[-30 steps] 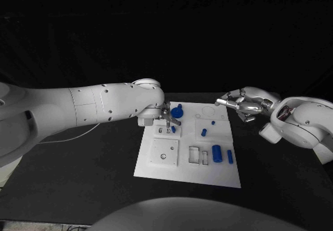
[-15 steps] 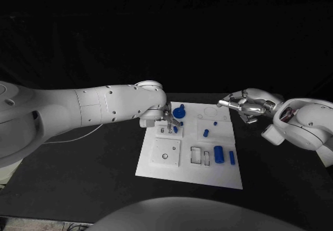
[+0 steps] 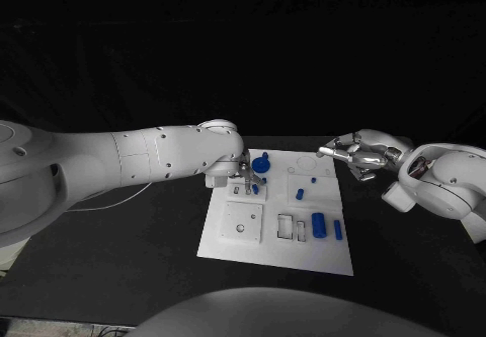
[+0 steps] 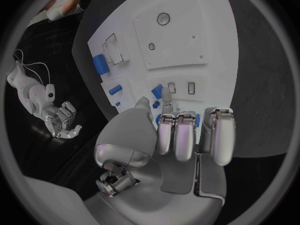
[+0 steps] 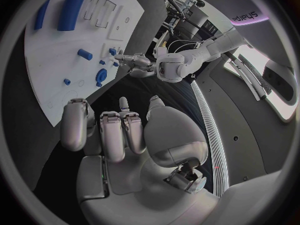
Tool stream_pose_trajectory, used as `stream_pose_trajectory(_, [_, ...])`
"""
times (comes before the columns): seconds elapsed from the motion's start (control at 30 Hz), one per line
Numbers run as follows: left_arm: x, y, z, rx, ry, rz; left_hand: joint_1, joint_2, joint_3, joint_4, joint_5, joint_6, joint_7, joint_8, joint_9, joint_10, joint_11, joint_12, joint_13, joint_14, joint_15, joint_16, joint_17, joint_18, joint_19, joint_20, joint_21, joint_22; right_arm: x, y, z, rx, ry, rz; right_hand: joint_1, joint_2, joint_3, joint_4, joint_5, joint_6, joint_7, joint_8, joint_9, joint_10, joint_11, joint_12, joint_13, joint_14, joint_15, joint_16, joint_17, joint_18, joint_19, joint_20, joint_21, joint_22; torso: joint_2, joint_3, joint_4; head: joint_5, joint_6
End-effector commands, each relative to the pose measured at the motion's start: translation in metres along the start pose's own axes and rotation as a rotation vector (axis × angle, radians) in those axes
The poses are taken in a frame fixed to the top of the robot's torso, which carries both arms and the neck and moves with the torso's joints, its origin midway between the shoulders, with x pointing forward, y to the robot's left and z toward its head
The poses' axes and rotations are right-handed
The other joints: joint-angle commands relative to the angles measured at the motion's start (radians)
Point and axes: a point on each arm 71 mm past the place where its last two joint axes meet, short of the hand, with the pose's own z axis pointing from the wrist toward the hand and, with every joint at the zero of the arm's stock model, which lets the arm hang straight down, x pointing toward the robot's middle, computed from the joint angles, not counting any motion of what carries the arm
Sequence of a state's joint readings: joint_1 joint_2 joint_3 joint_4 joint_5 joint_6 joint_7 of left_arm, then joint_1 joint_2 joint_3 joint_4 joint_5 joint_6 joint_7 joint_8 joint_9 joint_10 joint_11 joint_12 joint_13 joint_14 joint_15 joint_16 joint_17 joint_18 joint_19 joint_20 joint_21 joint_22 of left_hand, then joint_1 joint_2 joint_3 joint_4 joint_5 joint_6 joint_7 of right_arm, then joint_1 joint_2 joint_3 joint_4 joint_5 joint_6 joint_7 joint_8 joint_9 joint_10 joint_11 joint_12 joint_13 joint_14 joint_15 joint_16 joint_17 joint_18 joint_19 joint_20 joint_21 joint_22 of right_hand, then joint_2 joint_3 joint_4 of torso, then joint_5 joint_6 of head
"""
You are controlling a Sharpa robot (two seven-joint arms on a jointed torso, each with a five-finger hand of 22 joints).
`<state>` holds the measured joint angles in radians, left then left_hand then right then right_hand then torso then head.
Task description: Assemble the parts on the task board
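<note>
We see first the black tabletop point(image 3: 121, 246), and in its middle lies the white task board point(image 3: 273, 242), flat, with its long side going away from the robot. On the board, near the right edge, a large blue cylinder point(image 3: 319, 225) lies beside a thinner blue bar point(image 3: 337, 229), and two empty rectangular slots are just to the left of them. Further up the board there is a short blue peg point(image 3: 302, 192) and above it a very small blue piece point(image 3: 314, 180). A round blue part with a knob point(image 3: 261, 164) stands at the far left corner of the board. The left robot hand point(image 3: 246, 177) is over this far left area of the board, beside the round part, and a small blue part point(image 4: 157, 91) shows at its fingertips point(image 4: 164, 104) in the left wrist view; the fingers are close together and point down to the board, but we cannot tell if they really pinch this part or only touch near it. The right robot hand point(image 3: 351, 156) hovers off the far right corner of the board, above the dark tabletop, with its fingers loosely curled and a little apart, and it holds nothing, as the right wrist view also shows point(image 5: 119, 130).
</note>
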<state>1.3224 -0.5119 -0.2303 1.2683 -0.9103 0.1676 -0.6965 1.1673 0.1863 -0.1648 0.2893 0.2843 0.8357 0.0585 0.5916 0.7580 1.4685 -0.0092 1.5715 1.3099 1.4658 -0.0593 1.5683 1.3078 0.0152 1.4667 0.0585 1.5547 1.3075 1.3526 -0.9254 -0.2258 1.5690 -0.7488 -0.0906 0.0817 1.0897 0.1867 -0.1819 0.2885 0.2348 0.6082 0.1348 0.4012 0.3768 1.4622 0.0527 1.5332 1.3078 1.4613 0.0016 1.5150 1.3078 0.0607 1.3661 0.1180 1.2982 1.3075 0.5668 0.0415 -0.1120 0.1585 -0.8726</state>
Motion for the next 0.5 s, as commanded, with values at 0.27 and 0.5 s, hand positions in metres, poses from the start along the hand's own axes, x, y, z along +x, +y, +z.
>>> stream_pose_trajectory(0.27, [0.004, 0.0018, 0.0024, -0.064, 0.022, -0.037, -0.009, 0.001, 0.009, -0.002, 0.004, -0.004, 0.003, -0.019, 0.003, 0.102, 0.003, -0.001, 0.261, 0.105, 0.006, 0.002, 0.263, -0.001, 0.058, 0.0, -0.007, 0.212, 0.0022, -0.0005, -0.0002, 0.006, 0.025, 0.002, 0.008, 0.007, -0.006, 0.002, 0.006, -0.001, 0.007, -0.007, -0.002, 0.037, 0.005, -0.005, 0.209, 0.035, 0.004, -0.004, 0.173, 0.008, -0.011, -0.002, -0.008, 0.172, -0.001, 0.0019, 0.0017, 0.001, 0.0])
stream_pose_trajectory(0.5, [0.006, 0.0024, 0.0042, -0.067, 0.031, -0.035, -0.006, 0.001, 0.011, -0.003, 0.006, -0.003, 0.004, -0.023, 0.004, 0.102, 0.004, -0.001, 0.261, 0.105, 0.007, 0.002, 0.263, -0.001, 0.057, 0.0, -0.007, 0.211, 0.0022, -0.0011, -0.001, 0.011, 0.028, 0.003, 0.008, 0.008, -0.006, 0.002, 0.007, 0.0, 0.008, -0.007, -0.002, 0.036, 0.005, -0.005, 0.208, 0.034, 0.004, -0.004, 0.173, 0.009, -0.012, -0.002, -0.009, 0.172, -0.001, 0.0016, 0.0018, 0.002, 0.0])
